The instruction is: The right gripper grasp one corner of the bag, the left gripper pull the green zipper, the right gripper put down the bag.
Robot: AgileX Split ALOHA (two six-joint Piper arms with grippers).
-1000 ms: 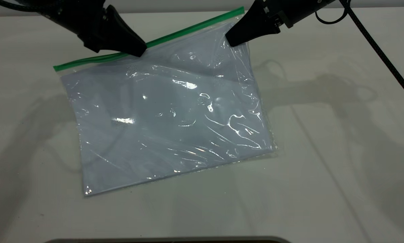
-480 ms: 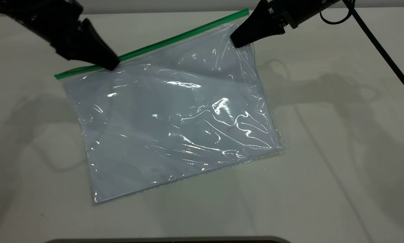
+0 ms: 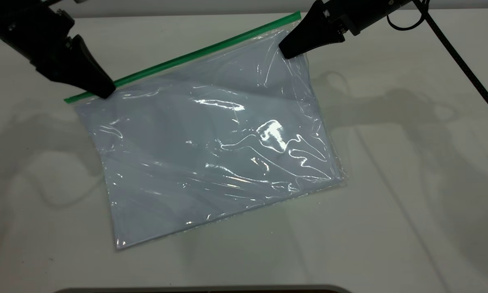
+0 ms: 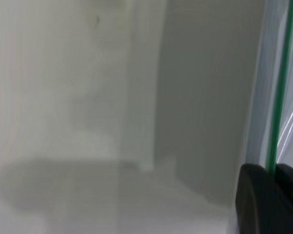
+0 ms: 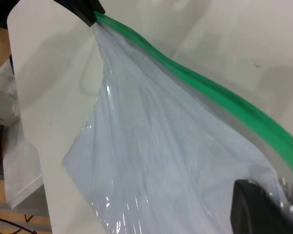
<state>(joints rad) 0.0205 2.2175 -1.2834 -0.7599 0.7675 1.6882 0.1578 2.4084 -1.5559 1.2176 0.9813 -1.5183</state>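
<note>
The bag (image 3: 211, 146), clear plastic over pale blue-white sheets, lies slanted on the white table. The green zipper (image 3: 195, 52) runs along its far edge. My left gripper (image 3: 105, 91) is shut on the strip close to its left end. In the left wrist view the green zipper (image 4: 282, 87) passes between the black tips of the left gripper (image 4: 274, 169). My right gripper (image 3: 286, 53) is shut on the corner of the bag (image 3: 295, 24), holding that end raised. The right wrist view shows the bag (image 5: 151, 161), the green zipper (image 5: 224, 97) and one black finger (image 5: 261, 209) on the plastic.
A black braided cable (image 3: 460, 61) runs from the right arm across the table's far right. A dark rim (image 3: 203, 289) lies along the near table edge. Bare table (image 3: 390, 203) surrounds the bag. The table's edge (image 5: 27, 146) shows in the right wrist view.
My left gripper has slid left along the green strip, from near its middle almost to its left end. The bag has shifted slightly rightward and drawn tauter. The right gripper has barely moved.
</note>
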